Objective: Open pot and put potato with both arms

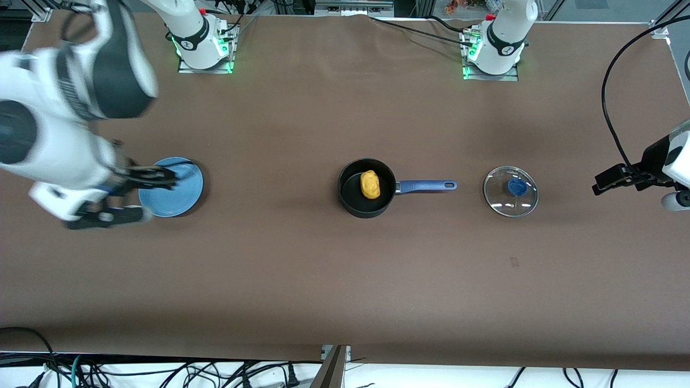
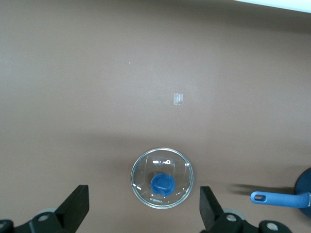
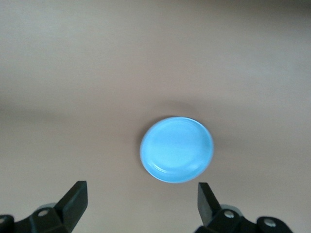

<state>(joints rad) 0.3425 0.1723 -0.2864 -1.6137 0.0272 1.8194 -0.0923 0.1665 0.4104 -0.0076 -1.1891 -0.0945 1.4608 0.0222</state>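
Observation:
The black pot (image 1: 350, 202) stands uncovered at the table's middle, its blue handle (image 1: 426, 186) pointing toward the left arm's end. The yellow-orange potato (image 1: 370, 184) lies inside it. The glass lid (image 1: 510, 191) with a blue knob lies flat on the table beside the handle's tip. My left gripper (image 1: 604, 180) is open and empty in the air at the left arm's end of the table. In the left wrist view, its gripper (image 2: 143, 208) looks down at the lid (image 2: 162, 184) and the handle (image 2: 277, 198). My right gripper (image 1: 160, 196) is open and empty over the blue plate (image 1: 186, 188).
The blue plate (image 3: 177, 148) is bare and lies at the right arm's end of the table; the right gripper (image 3: 141, 206) hovers above it. A black cable (image 1: 612, 124) hangs near the left arm. A small pale mark (image 2: 179, 99) is on the brown cloth.

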